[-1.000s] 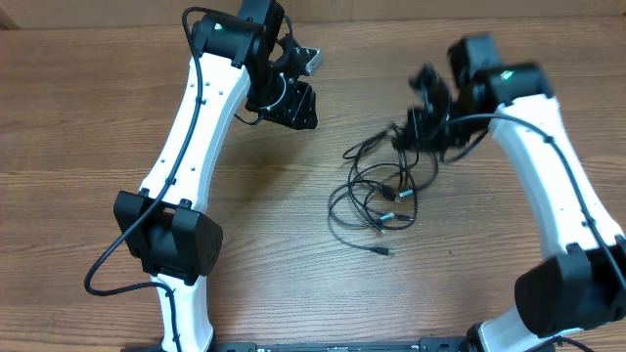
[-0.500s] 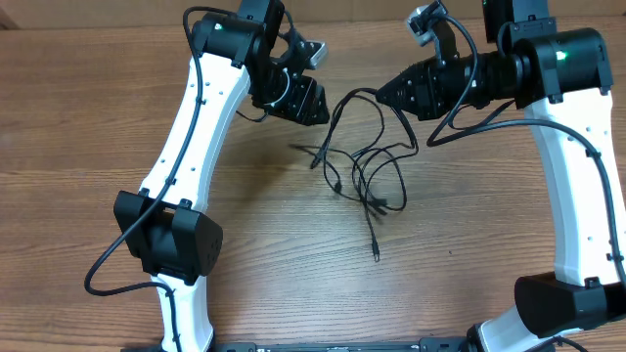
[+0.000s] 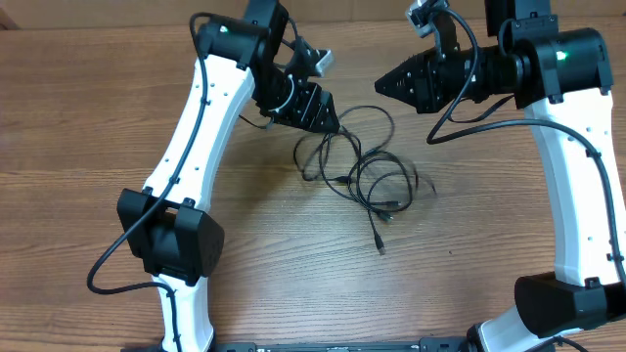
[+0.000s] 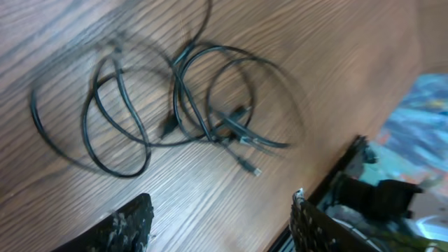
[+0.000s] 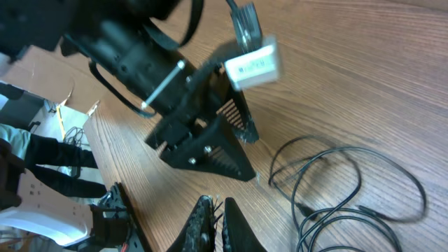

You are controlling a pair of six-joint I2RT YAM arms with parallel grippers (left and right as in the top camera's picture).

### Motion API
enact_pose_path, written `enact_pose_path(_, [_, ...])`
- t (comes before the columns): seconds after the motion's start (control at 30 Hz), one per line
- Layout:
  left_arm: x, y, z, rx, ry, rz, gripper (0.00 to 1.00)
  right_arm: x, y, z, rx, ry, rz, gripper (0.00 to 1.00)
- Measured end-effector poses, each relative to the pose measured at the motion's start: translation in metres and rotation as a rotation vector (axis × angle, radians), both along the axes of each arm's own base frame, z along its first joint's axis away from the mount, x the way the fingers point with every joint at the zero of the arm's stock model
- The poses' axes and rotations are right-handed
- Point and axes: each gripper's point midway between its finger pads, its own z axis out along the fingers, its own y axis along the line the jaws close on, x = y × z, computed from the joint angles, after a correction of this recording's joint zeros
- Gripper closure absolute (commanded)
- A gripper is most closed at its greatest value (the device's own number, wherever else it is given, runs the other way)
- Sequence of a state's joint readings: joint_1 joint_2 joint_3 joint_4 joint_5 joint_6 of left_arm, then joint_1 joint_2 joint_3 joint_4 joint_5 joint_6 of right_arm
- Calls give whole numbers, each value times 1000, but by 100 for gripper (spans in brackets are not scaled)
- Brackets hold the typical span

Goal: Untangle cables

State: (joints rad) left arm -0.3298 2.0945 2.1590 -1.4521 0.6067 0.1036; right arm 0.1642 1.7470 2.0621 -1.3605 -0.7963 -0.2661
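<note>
Now, your left tool [image 4: 220, 227] stands spread wide with nothing between its fingers, hovering high just behind the cables [image 4: 210, 133]. They lie in a loose, overlapping heap on the desk [image 4: 336, 70], straight ahead of it, which looks a fair stance for picking out one loop. Your right tool [image 5: 215, 222] is pinched closed, seemingly empty, with the heap ahead of it and apart, which leaves the left room.

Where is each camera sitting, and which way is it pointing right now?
Overhead: above the table, looking straight down; shows both arms, left hand, right hand, cables.
Left wrist: on the left arm, looking down at the cables; own spread fingers at the bottom edge.
Right wrist: on the right arm, facing the left hand; own closed fingers below.
Shared: both wrist views show the cables.
</note>
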Motion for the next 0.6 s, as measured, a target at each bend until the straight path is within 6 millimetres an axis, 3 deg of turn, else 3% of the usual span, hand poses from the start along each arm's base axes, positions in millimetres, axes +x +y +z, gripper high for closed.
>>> enact_pose_path(0.33, [-2,-5,-50,179,-49,-50,34,0,-5,-6,-36,18,-25,95])
enact_pose_path(0.43, [-3,-1,-63,233,-59,-55,34,2,-20,-22,-138,54,-95,90])
enact_pose_path(0.47, [-2,0,-67,250,-64,-54,34,3,-27,-28,-178,66,-126,83])
enact_pose_path(0.6, [4,15,-80,345,-86,-28,33,9,-62,-49,-367,118,-298,73])
